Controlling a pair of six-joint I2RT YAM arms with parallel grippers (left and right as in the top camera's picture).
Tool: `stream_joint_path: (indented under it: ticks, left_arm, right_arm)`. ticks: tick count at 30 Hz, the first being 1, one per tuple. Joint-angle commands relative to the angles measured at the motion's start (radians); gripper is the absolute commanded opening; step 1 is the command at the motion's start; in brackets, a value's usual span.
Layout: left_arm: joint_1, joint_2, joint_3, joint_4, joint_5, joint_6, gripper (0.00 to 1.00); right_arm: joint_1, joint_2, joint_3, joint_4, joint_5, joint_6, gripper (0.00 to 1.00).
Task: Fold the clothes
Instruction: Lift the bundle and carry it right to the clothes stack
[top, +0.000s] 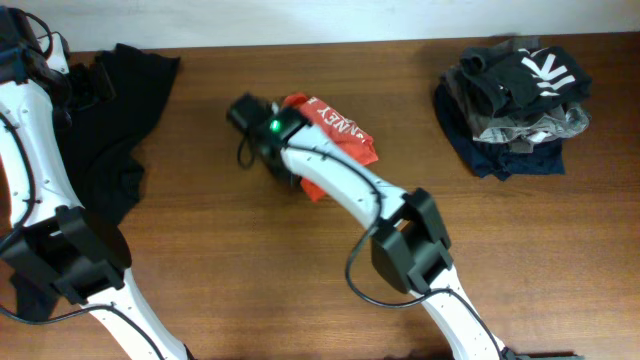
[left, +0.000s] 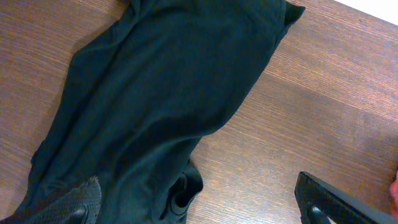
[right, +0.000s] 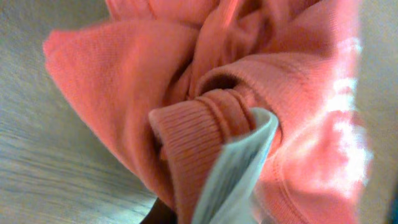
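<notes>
Orange-red T-shirt (top: 335, 135) sits bunched up on the bench (top: 200, 250), a bit left of centre and toward the far edge. We read its long axis as a diagonal, from far-left to near-right. The white lettering (top: 337, 122) faces up along that line.

The right claw (top: 283, 165) lifts the shirt by its left end, with the bunch trailing off to its right. In the right wrist view, fabric fills the frame: the ribbed collar (right: 199, 134) and the white neck label (right: 233, 174) are right against the lens. This claw is pinching the shirt.

Black garment (top: 120, 130) lies flat at the far-left corner, with its long axis running roughly far to near. The left claw (left: 199, 208) is above it with fingers (left: 326, 202) spread wide and nothing between them.

A stack of dark clothes (top: 515, 105) is at the far right, well apart from the shirt.
</notes>
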Motion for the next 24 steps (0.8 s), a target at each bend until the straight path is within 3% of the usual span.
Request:
stream_joint_path:
  ticks: [1, 11, 24]
  left_arm:
    - [-0.002, 0.009, 0.012, -0.002, 0.031, -0.011, 0.99]
    - [-0.002, 0.009, 0.012, -0.002, 0.040, -0.011, 0.99]
    - [-0.003, 0.009, 0.012, -0.002, 0.040, -0.011, 0.99]
  right_arm:
    - [-0.054, -0.077, 0.226, -0.083, 0.029, -0.030, 0.04]
    - [-0.272, -0.077, 0.626, -0.241, -0.062, -0.132, 0.04]
    - [-0.702, -0.077, 0.683, -0.197, -0.055, -0.141, 0.04]
